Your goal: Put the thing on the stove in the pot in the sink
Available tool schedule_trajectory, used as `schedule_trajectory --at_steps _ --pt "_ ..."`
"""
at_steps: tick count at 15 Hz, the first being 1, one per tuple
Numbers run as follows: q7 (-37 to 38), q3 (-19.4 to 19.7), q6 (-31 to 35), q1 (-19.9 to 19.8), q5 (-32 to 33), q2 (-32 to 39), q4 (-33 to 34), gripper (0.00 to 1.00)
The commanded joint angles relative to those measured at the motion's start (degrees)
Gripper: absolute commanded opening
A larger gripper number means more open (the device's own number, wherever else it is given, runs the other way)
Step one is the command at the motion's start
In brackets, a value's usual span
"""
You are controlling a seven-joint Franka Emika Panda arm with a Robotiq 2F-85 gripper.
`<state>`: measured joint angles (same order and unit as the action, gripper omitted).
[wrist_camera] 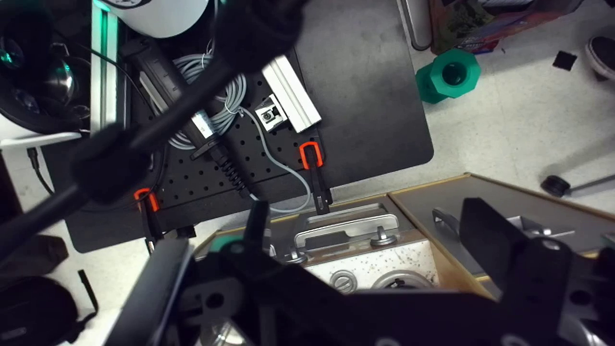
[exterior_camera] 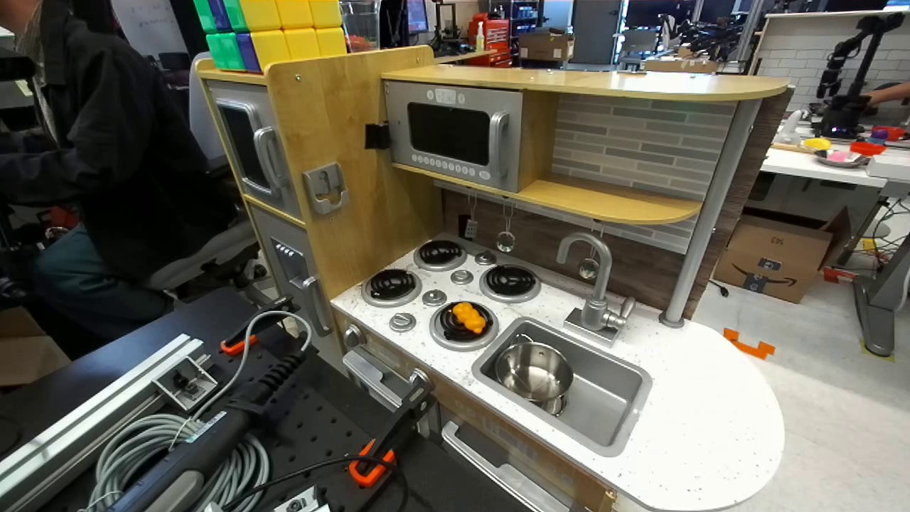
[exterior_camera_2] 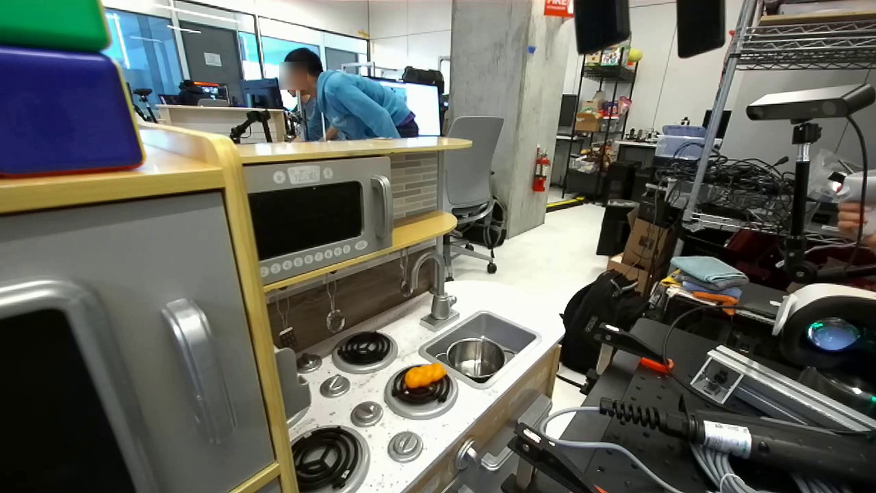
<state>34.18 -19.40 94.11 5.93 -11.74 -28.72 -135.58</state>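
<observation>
An orange, lumpy thing (exterior_camera: 469, 318) lies on the front burner nearest the sink. It also shows in an exterior view (exterior_camera_2: 424, 375). A shiny metal pot (exterior_camera: 534, 373) stands upright in the grey sink (exterior_camera: 635, 419), at the end nearer the stove, and shows in an exterior view (exterior_camera_2: 477, 359); its visible inside looks empty. My gripper (wrist_camera: 371, 214) is open, its two black fingers wide apart with nothing between them. Two dark blocks at the top edge of an exterior view (exterior_camera_2: 649, 41) look like its fingertips, high up. The orange thing is hidden in the wrist view.
The faucet (exterior_camera: 601, 277) rises behind the sink. The microwave (exterior_camera: 455, 135) and a wooden shelf (exterior_camera: 618, 203) overhang the back of the counter. A tall wooden cabinet (exterior_camera: 341, 128) stands beside the stove. A black table (wrist_camera: 365, 120) with clamps and coiled cable is in front.
</observation>
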Motion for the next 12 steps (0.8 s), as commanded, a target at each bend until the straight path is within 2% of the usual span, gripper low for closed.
schedule_trajectory --at_steps 1,2,5,9,12 --pt "-5.7 1.2 -1.0 -0.2 6.0 8.4 3.6 1.0" --pt "-4.8 0.8 0.3 -0.9 7.4 11.3 4.5 1.0" --pt "7.5 -0.4 12.2 -2.4 10.3 21.0 5.0 1.0" --pt "21.4 4.0 24.5 -1.4 15.3 35.5 8.6 1.0" --pt "29.1 10.0 28.2 -0.3 19.1 45.9 13.6 1.0"
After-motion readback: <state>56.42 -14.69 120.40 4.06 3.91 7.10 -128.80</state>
